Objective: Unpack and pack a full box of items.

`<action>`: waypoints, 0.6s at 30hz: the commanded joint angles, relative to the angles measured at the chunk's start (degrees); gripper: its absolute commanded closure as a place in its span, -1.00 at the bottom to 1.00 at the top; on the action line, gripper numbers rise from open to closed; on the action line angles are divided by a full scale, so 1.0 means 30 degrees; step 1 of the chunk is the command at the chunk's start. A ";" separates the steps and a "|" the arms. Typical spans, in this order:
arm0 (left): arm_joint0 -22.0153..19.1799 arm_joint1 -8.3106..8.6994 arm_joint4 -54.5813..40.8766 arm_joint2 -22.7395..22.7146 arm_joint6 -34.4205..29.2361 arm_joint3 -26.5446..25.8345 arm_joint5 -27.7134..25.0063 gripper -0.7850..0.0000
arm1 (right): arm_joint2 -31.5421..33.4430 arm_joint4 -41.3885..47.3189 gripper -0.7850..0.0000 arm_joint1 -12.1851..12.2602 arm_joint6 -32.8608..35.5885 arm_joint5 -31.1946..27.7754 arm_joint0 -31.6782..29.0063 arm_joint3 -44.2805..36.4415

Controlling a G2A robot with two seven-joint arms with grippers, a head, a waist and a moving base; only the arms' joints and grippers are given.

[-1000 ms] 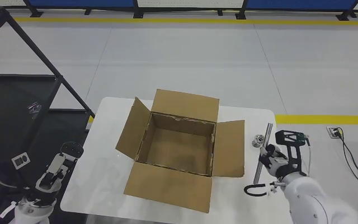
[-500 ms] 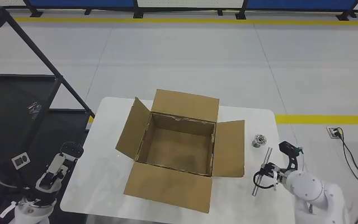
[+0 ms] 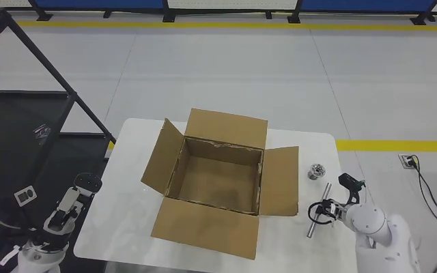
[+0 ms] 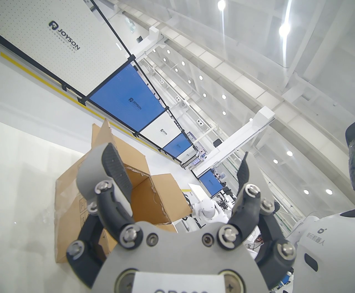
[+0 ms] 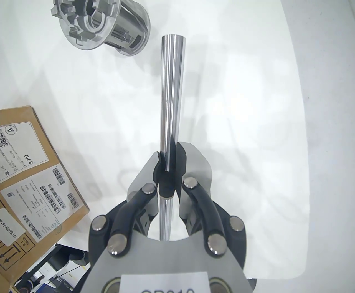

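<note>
The cardboard box (image 3: 205,231) stands open in the middle of the tabletop (image 3: 130,218), flaps spread, its bare brown floor showing. To its right, the right hand (image 5: 167,162) is clamped on a steel rod (image 5: 171,88). The rod's far tip points toward a metal hub (image 5: 106,25) but stays apart from it. The left wrist view shows the left hand (image 4: 177,155) with fingers spread wide, off the tabletop's near left corner. Since a second ago the rod has come nearer and lower.
</note>
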 commanded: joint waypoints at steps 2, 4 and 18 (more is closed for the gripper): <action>0.0000 0.0000 0.0000 0.0000 0.0000 0.0000 0.0000 -1.00 | -0.0041 0.0117 0.26 0.0071 -0.0124 0.0009 0.0035 0.0107; 0.0000 0.0000 0.0000 0.0000 0.0000 0.0000 0.0000 -1.00 | -0.0094 0.0200 0.20 0.0116 -0.0230 0.0024 0.0044 0.0157; 0.0000 0.0000 0.0000 0.0000 0.0000 0.0000 0.0000 -1.00 | 0.0463 0.3335 0.04 0.0151 -0.4731 -0.0868 -0.3117 -0.7048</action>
